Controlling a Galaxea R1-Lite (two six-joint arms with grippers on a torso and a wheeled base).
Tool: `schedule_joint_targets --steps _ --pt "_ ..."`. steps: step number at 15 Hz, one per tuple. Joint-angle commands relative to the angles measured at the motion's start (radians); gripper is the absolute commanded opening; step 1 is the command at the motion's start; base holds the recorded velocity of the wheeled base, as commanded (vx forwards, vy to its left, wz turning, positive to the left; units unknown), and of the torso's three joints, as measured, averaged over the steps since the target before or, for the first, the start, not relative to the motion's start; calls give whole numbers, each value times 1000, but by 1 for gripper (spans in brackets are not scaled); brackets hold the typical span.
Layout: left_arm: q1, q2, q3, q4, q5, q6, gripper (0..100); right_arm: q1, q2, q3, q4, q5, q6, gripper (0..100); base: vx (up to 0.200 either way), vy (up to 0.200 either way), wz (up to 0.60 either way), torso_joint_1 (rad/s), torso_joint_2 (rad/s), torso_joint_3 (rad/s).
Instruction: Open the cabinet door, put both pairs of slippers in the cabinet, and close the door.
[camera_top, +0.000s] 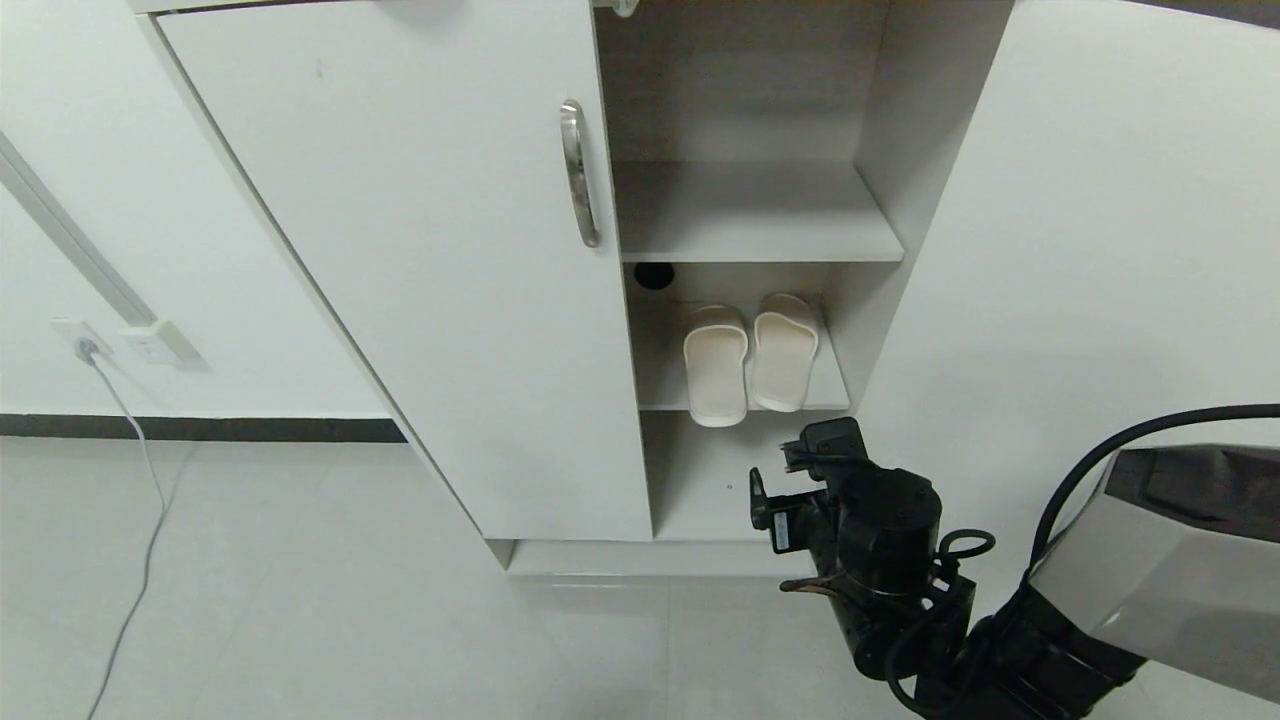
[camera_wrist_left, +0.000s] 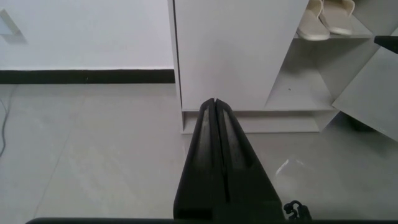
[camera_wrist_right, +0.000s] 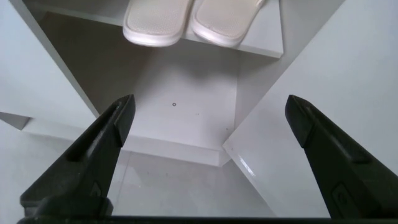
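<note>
Head looks down, low wrists share cabinet (camera_top: 400, 250)

Cabinet (camera_top: 905, 130): one.
Doors: two, closed door (camera_top: 420, 270) and open door (camera_top: 1100, 250) at cabinet front.
Handle (camera_top: 579, 172): one, on closed door.
Shelves inside cabinet: two, upper shelf (camera_top: 760, 215) and lower shelf (camera_top: 660, 385); one bottom panel (camera_top: 700, 490) below.
Slippers (camera_top: 716, 365): two, making one pair, on lower shelf.
Round dark hole (camera_top: 653, 275) in cabinet back: one.
Wall sockets (camera_top: 160, 342): two, on wall beside cabinet.
Cable (camera_top: 150, 500): one.
End effectors: two, left end effector (camera_wrist_left: 214, 102) and right end effector (camera_wrist_right: 209, 102).
</note>
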Motion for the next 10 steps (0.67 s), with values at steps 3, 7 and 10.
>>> schedule_joint_targets --steps 3,7,10 --pt "0 1 0 0 0 0 0 1 2 1 0 0 -1 100 0 0 0 0 0 0" --pt "0 1 0 0 -2 1 0 1 -3 1 -2 0 0 100 0 0 0 2 3 113" --pt "0 1 0 0 0 1 0 2 -1 4 -2 1 0 100 0 0 0 2 1 199"
